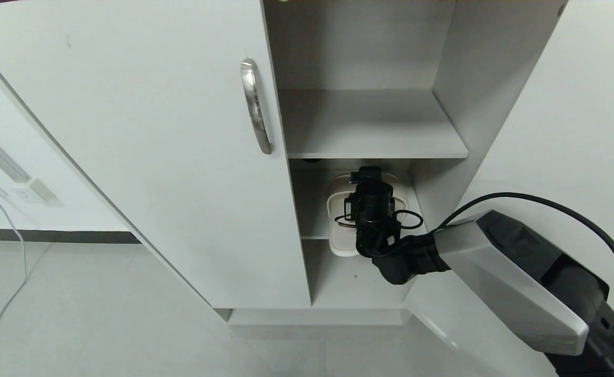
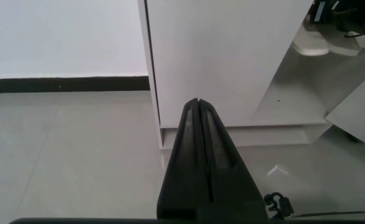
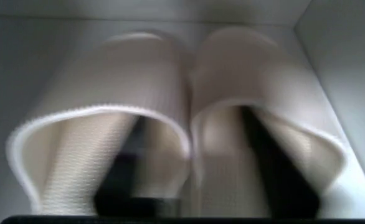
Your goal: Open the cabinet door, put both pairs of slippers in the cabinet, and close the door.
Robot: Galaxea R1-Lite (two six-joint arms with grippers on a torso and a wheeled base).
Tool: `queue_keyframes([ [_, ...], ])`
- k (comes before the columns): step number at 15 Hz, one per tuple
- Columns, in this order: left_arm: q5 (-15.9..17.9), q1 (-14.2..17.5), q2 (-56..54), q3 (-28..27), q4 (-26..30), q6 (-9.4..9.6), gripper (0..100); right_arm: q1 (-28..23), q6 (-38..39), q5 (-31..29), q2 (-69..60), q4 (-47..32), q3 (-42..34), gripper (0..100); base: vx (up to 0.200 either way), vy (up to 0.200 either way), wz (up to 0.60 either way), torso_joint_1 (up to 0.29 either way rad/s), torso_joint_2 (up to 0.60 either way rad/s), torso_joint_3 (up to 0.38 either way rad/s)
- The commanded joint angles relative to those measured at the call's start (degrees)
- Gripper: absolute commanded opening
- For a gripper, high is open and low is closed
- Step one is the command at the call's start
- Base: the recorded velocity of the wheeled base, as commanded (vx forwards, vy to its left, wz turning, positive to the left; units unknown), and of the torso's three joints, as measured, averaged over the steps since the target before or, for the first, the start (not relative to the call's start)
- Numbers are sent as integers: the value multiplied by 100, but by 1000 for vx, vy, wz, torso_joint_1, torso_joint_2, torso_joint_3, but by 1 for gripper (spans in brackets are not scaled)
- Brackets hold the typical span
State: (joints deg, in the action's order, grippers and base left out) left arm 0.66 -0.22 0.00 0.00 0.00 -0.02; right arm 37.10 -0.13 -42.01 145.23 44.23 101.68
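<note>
My right pincer [image 1: 368, 177] is inside the cabinet [image 1: 474, 78], low in the middle of the frame. It is opening on the pair of slippers [image 1: 338, 230], one prong in each mouth with the two adjoining walls between.

The pair lies on the lower shelf [image 1: 309, 209] directly under and ahead of that pincer. Its long axis runs up and down the frame, toes to the cabinet's back and heels toward me. The heels look to reach the shelf's front lip or just past it, so I judge a little more push inward is wanted.

Room is tight above, where the upper shelf [image 1: 370, 125] hangs over my wrist. To the right of the pair the cabinet's side wall stands near, and to the left there is a strip of bare shelf. The way out is straight back along the slippers' axis, toward the bottom of the frame.

The open door [image 1: 574, 131] stands right of my arm, and the closed door [image 1: 129, 131] with its handle [image 1: 256, 104] takes up the left half.

My left pincer [image 2: 198, 102] is closed on nothing, above the floor [image 1: 102, 324] before the cabinet's base, and it is much farther from the slippers.
</note>
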Motion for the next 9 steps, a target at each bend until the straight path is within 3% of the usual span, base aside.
queue_keyframes([
  [1, 4, 4, 9, 0, 0, 2, 0, 43, 5, -9, -205, 16, -298, 100, 0, 0, 0, 0, 0, 0],
  [9, 4, 4, 9, 0, 0, 2, 0, 711, 22, -35, -1831, 1536, -3550, 100, 0, 0, 0, 0, 0, 0],
])
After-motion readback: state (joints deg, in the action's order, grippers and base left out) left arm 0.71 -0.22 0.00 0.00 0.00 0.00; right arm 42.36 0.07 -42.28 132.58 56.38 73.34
